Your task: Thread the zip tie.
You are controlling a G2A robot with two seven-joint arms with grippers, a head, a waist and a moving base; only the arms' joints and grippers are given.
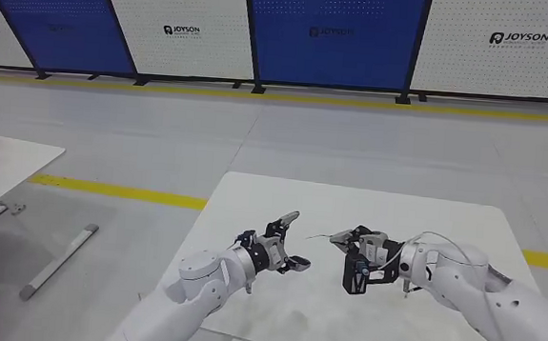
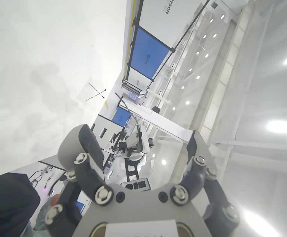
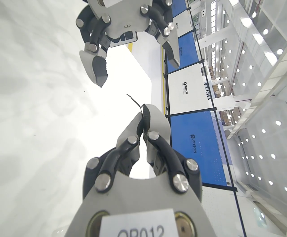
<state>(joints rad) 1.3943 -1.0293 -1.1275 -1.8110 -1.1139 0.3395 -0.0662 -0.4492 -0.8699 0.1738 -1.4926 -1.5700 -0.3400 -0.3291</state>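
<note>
A thin black zip tie (image 3: 135,102) sticks out from the fingertips of my right gripper (image 3: 143,110), which is shut on it. From above, the right gripper (image 1: 344,238) hovers over the middle of the white table (image 1: 396,203), with the zip tie (image 1: 319,237) pointing at my left gripper (image 1: 298,241). The left gripper (image 3: 138,74) is open a short gap away from the tie's tip, holding nothing. In the left wrist view, the open left gripper (image 2: 141,142) faces the right gripper (image 2: 125,149), and the zip tie (image 2: 129,110) curves up out of it.
Both arms hang above the table's near half, and its far half lies bare. Another white table (image 1: 7,161) stands at the left edge. Grey floor with a yellow line (image 1: 110,190) runs behind, and blue and white panels (image 1: 331,31) close the back.
</note>
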